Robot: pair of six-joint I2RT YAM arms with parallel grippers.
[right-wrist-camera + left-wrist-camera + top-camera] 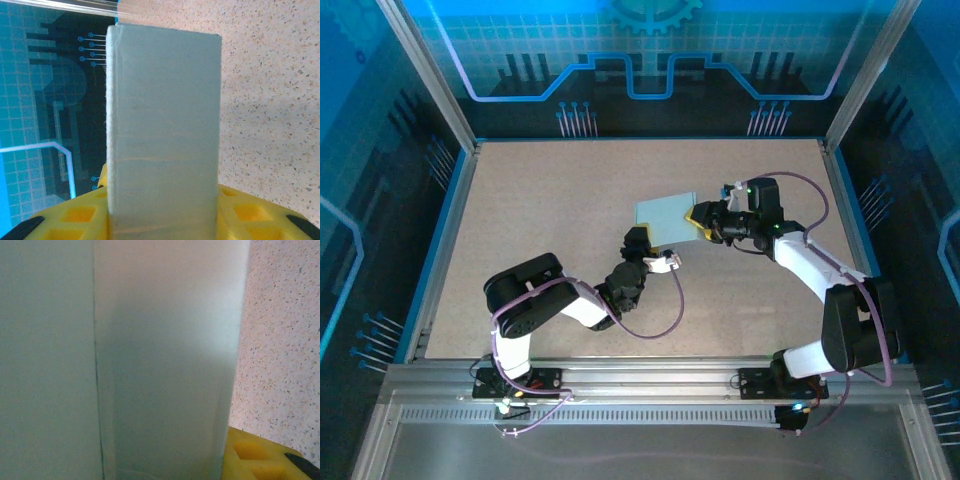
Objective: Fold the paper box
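On the speckled beige table [520, 200] you look to be partway through the fold, with both tools brought to one piece of card; the next move calls for a firm second hold on the near edge, so that one side can brace while the other turns a panel without crushing it. The right arm [810, 265] reaches in from the right, elbow bent and wrist turned inward toward the centre. The left arm [560, 300] lies low, folded at the elbow, with its forearm stretched up and to the right. The pale mint, thin-card paper box [667, 218] sits right of the table's middle, between the two tools. The right gripper [702, 222] pinches the paper box at its right edge; in the right wrist view the card rises from between its yellow fingers [75, 215]. The left gripper [642, 243] is at the box's near edge; its own camera is so close to the card that you cannot tell whether the jaws are spread or pressed on it, and one yellow finger [250, 457] shows just beside the card.
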